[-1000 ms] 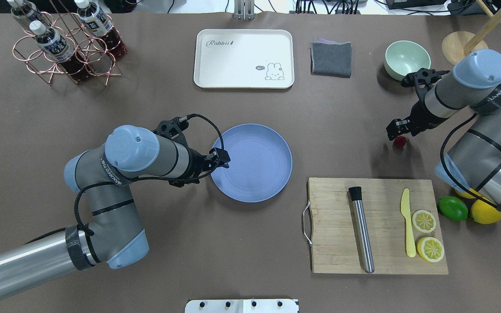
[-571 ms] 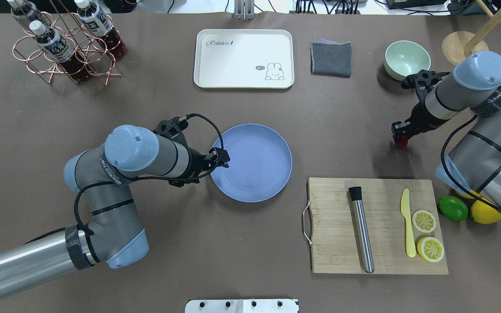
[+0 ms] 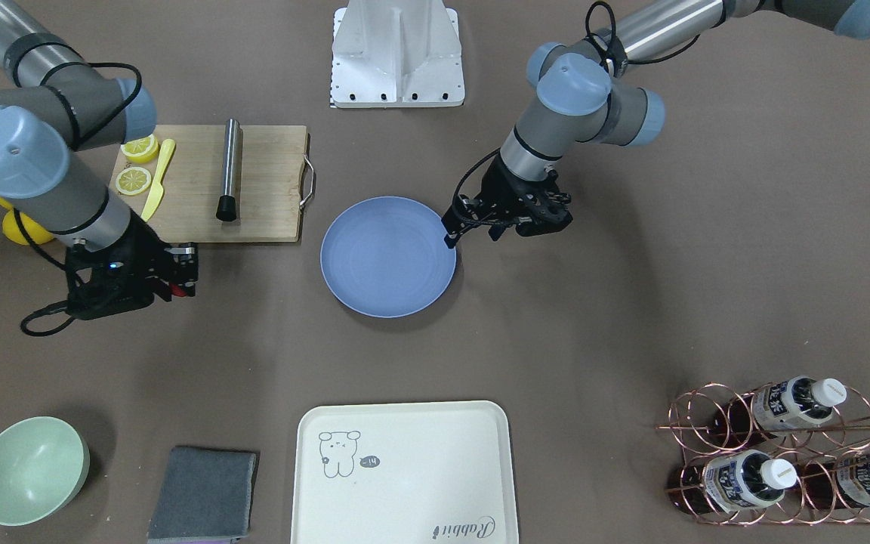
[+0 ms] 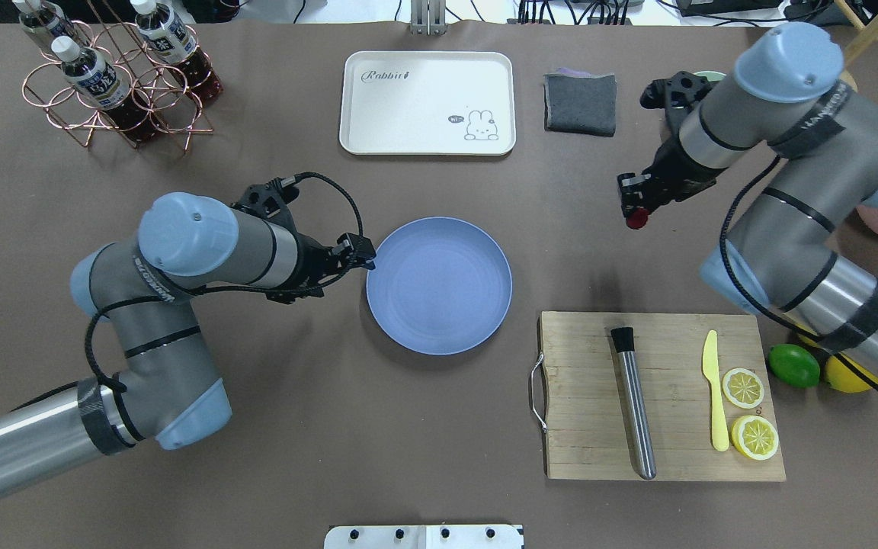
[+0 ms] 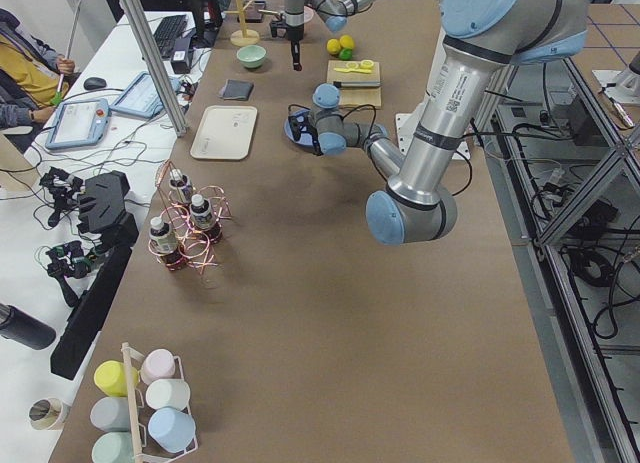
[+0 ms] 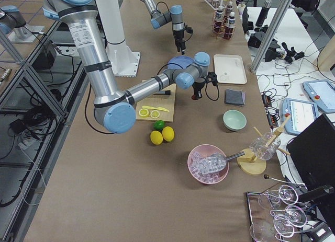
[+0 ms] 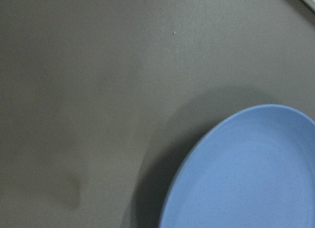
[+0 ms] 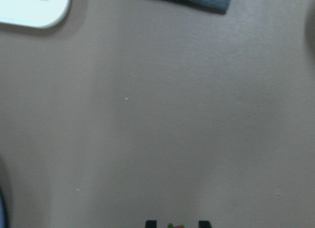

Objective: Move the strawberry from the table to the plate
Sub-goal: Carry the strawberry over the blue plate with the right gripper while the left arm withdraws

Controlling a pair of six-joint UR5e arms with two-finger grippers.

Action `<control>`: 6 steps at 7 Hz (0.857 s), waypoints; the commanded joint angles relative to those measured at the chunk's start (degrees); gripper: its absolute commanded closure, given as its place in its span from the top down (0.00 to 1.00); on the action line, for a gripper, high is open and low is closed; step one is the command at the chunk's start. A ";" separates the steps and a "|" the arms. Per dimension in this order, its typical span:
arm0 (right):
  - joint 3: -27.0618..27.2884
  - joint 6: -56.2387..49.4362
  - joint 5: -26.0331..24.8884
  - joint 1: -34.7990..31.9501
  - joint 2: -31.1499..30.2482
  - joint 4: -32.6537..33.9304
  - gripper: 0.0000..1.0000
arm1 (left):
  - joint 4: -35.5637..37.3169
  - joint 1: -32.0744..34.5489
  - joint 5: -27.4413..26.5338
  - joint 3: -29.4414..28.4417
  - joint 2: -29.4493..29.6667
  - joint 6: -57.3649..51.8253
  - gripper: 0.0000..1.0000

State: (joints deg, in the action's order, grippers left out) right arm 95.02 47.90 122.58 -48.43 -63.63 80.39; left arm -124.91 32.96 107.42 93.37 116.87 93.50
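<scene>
The strawberry (image 4: 636, 219), a small dark-red berry, hangs above the brown table (image 4: 439, 427), pinched in my right gripper (image 4: 633, 207), which is shut on it. In the right wrist view only its top (image 8: 174, 226) peeks between the two fingertips (image 8: 150, 223). The front view shows a red sliver of it (image 3: 176, 289) under that gripper (image 3: 182, 276). The blue plate (image 4: 439, 286) lies mid-table, well to the left of the berry. My left gripper (image 4: 361, 255) hovers just off the plate's left rim (image 7: 197, 154); it looks open and holds nothing.
A wooden cutting board (image 4: 660, 396) with a steel muddler, yellow knife and lemon slices lies near the plate's right. A lime (image 4: 793, 364) and lemon (image 4: 850, 375) sit beside it. At the far side are a cream tray (image 4: 427, 103), grey cloth (image 4: 580, 103), green bowl (image 3: 31, 470) and bottle rack (image 4: 119, 76).
My right gripper closed on the strawberry, lifted it off the table and carried it up and leftward. My left arm drew back to the left, off the plate's rim.
</scene>
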 commanded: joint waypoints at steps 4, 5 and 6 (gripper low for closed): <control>-8.93 22.74 -15.77 17.21 13.95 -5.73 0.00 | 0.28 14.67 11.67 1.29 -10.60 -23.62 0.97; -11.50 23.29 -16.14 18.45 15.53 -7.42 0.00 | 0.28 14.76 11.67 1.29 -10.52 -23.63 0.97; -11.44 23.38 -16.15 19.68 15.64 -7.44 0.00 | 0.36 15.28 11.75 1.38 -10.52 -23.63 0.97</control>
State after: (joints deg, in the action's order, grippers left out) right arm 84.89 70.57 106.98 -30.50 -48.83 74.00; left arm -124.62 47.64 119.03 94.69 106.44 70.18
